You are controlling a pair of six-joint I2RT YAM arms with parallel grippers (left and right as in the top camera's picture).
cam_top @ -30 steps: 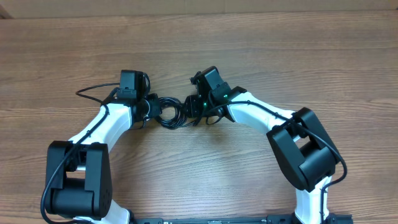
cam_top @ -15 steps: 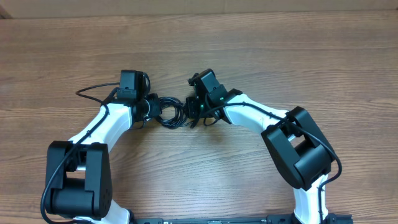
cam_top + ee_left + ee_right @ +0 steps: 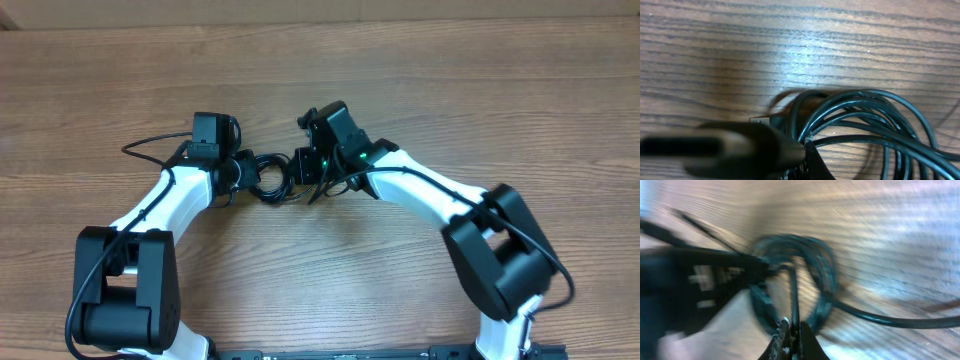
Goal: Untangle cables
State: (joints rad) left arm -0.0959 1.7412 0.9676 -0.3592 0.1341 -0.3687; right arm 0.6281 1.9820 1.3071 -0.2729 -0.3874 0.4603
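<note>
Can't get the left fingers [image 3: 725, 147] in focus up close, just a dark blur, and losing the cables [image 3: 865, 125] off the right and bottom edges. Getting pure smear from the right wrist, right fingers [image 3: 807, 345] barely readable. From overhead, can't spot either pair, or tell where any cable ends.

from overhead we look straight down on the worktop [image 3: 450, 80], far enough off to take in the left arm [image 3: 150, 215] and the right arm [image 3: 440, 200], their bases at the bottom edge. the left wrist camera sits low and very close, facing across the wood grain to the cables [image 3: 875, 125], which fill its lower right. the right wrist camera, blurred, is just as near and faces much the same way, with the left arm at its left. all three views share one small patch: the coiled cables at mid-worktop, between the two wrists.
</note>
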